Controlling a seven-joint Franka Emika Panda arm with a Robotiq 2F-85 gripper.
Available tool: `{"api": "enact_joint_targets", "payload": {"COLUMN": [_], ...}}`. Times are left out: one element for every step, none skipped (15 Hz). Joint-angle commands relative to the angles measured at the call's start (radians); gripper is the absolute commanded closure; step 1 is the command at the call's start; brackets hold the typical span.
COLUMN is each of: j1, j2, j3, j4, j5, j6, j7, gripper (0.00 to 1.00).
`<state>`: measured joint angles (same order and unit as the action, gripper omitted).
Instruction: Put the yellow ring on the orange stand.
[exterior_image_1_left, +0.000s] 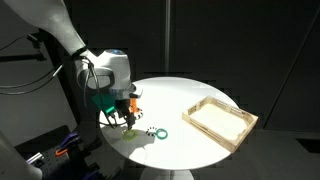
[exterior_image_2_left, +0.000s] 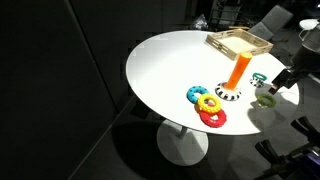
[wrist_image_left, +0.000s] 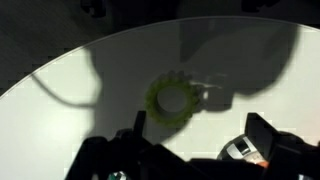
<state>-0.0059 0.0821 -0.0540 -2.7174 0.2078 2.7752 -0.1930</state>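
**Pincer Spread Over the Yellow Ring, Nothing Grasped**

In the wrist view the pincer (wrist_image_left: 195, 132) filled the bottom edge, its two fingers spread wide with nothing between them. Just beyond, at mid-frame, the yellow ring (wrist_image_left: 172, 100) lay flat on the white tabletop (wrist_image_left: 90, 70), partly in the arm's shadow and clear of both fingers.

In an exterior view the yellow ring (exterior_image_2_left: 266, 99) sat near the right edge of the frame, below the pincer (exterior_image_2_left: 284, 82), with a green ring (exterior_image_2_left: 258, 78) close beside it. Farther left the stand (exterior_image_2_left: 238, 72) rose upright from its black-and-white base, its peg bare. A ring pile (exterior_image_2_left: 208, 106) of blue, bright yellow and red lay just lower left of that base. Farthest off, at the top of the frame, was the tray (exterior_image_2_left: 240, 42).

The grasp looked like the risky part. The yellow ring was thin and lay flush on the tabletop, so fingers coming down too shallow would likely close on air, and too deep would scrape the surface. An off-centre close would probably push it sideways, perhaps into the green ring. On the carry, a low path could clip the stand and tip it. A ring pinched at a tilt might catch on the peg's top instead of dropping over it.
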Motion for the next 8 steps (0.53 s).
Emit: {"api": "enact_joint_targets", "payload": {"j1": [-0.042, -0.053, -0.062, -0.074, -0.084, -0.095, -0.106, -0.115], "j2": [0.087, 0.109, 0.128, 0.149, 0.167, 0.186, 0.202, 0.218], "j3": [0.029, 0.037, 0.044, 0.054, 0.063, 0.076, 0.088, 0.099], "j4": [0.039, 0.048, 0.056, 0.067, 0.076, 0.088, 0.100, 0.110], "j5": [0.034, 0.032, 0.022, 0.019, 0.014, 0.014, 0.014, 0.009], "j6": [0.051, 0.063, 0.076, 0.085, 0.096, 0.101, 0.106, 0.112], "j7": [-0.060, -0.061, -0.059, -0.059, -0.057, -0.058, -0.058, -0.055], "gripper": [0.00, 0.00, 0.00, 0.00, 0.00, 0.00, 0.00, 0.00]}}
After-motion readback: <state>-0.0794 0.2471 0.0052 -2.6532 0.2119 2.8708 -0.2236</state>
